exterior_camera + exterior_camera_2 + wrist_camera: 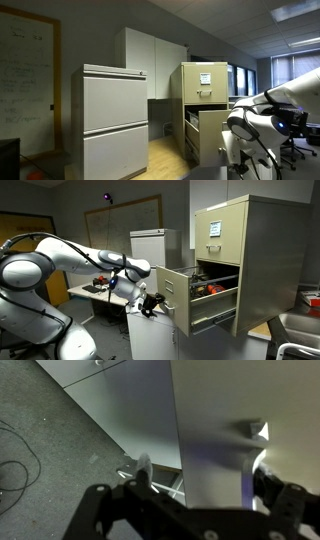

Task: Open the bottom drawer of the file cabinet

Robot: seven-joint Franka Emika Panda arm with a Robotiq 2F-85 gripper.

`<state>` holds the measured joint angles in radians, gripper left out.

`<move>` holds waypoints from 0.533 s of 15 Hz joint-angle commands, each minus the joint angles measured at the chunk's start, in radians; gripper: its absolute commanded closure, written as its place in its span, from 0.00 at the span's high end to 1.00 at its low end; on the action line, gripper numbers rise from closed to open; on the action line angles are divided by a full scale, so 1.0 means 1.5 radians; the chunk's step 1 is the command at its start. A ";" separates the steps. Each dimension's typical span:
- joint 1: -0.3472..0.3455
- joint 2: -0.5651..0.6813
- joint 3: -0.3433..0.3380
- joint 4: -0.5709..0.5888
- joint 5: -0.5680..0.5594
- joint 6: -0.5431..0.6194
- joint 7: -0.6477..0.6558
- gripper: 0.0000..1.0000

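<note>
You are holding the gripper [152, 303] just beside the front of the bottom drawer [175, 290], which is standing pulled well out of the cabinet [262, 260]. In the wrist view its fingers [142, 466] are sitting wide apart, straddling the front's edge.

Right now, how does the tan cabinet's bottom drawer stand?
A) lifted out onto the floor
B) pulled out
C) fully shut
B: the bottom drawer juts well out of the cabinet, its inside showing, with the hand at its front.
</note>
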<state>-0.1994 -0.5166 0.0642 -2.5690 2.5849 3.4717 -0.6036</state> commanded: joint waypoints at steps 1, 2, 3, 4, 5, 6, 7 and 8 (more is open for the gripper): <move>0.049 0.000 0.040 -0.029 0.069 0.000 -0.053 1.00; 0.071 0.000 0.030 -0.040 0.012 -0.001 -0.001 1.00; 0.052 -0.003 0.038 -0.036 0.048 -0.002 -0.051 1.00; 0.040 -0.005 0.045 -0.033 0.073 -0.002 -0.084 1.00; 0.067 -0.004 0.033 -0.044 0.009 -0.002 -0.020 1.00; 0.042 -0.005 0.044 -0.037 0.056 -0.002 -0.080 1.00; 0.037 -0.006 0.047 -0.036 0.065 -0.002 -0.094 1.00; 0.059 -0.005 0.038 -0.047 0.010 -0.002 -0.040 1.00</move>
<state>-0.2147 -0.5256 0.0692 -2.5766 2.5996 3.4684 -0.6925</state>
